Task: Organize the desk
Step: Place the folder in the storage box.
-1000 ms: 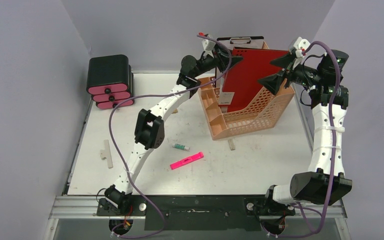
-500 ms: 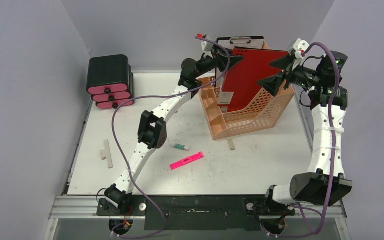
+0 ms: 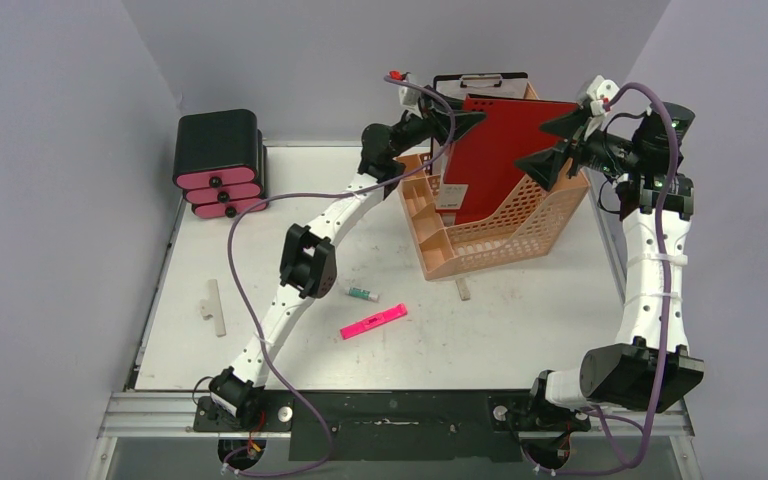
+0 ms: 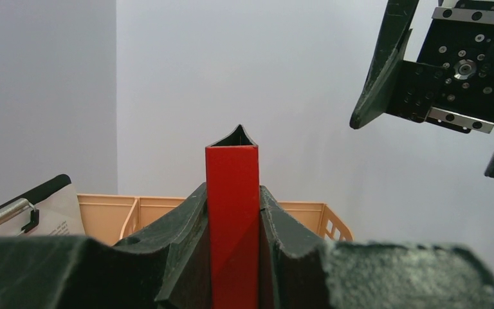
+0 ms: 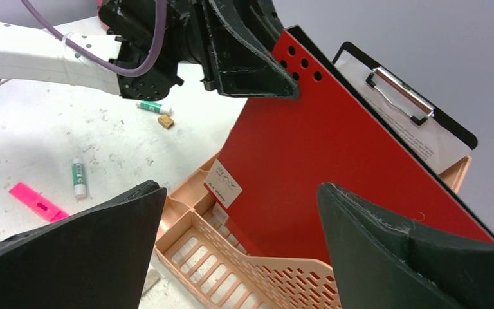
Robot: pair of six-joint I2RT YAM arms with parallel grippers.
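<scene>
The left gripper [image 3: 470,120] is pinching the top corner of the red folder [image 3: 495,160], jaws closed on nothing but a narrow strip of its folded edge. The folder is standing tilted in the orange file rack [image 3: 500,240], which is sitting at about 1 o'clock on the white tabletop [image 3: 520,330]. That tabletop is stretching from the black rail at 6 o'clock, where both arms are bolted, to the back wall at 12. The right gripper [image 3: 557,142] is hanging wide open just beside the folder's 3 o'clock edge, holding nothing and not touching it as far as I can tell. I am judging the thin grip to be the main worry: with so little of the folder between the jaws, it could pivot or slide out and flop sideways rather than settling into a slot. A sideways pull could also drag or tip the light rack, since nothing is bracing it. The 2 grippers are working close together above the rack, so a careless move by either could be knocking the folder or the other arm. The clipboard [image 3: 480,82] is standing right behind the folder and might be getting shoved. The pink highlighter [image 3: 373,321] at 7 to 8 o'clock of the rack is lying well apart from all this.
</scene>
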